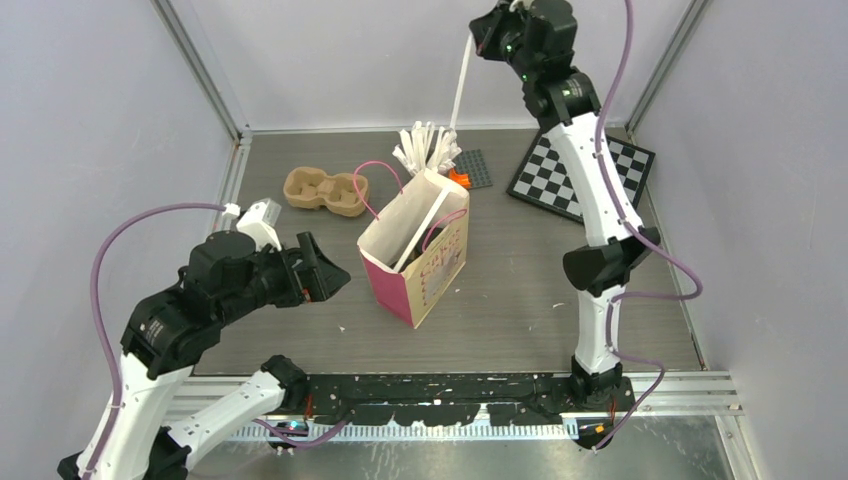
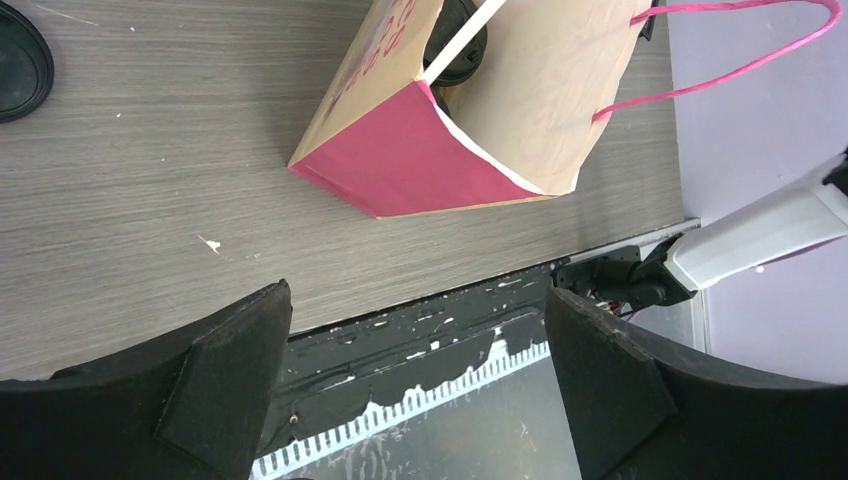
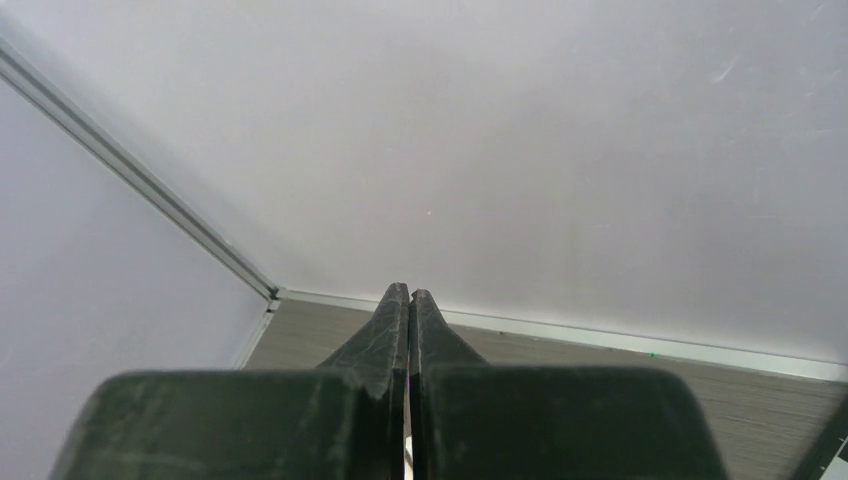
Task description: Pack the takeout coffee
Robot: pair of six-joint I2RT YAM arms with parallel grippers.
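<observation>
Peeking from the bag [image 2: 420,170] is a black-lidded cup [image 2: 466,66]; left jaws gape, right jaws pinch a stick [image 1: 461,85].

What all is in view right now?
bag: one, pink and tan, table centre
coffee cup: one black lid visible, inside bag
white sticks: bunch, behind bag
loose stick: one, white, inside bag
pulp tray: one, tan, back left
checkerboard: one, black-white, back right
grey plate: one, dark, beside sticks
black disc: one, cut off, unidentifiable
left gripper: one, black, open, left of bag
right gripper: one, black, shut on raised stick
</observation>
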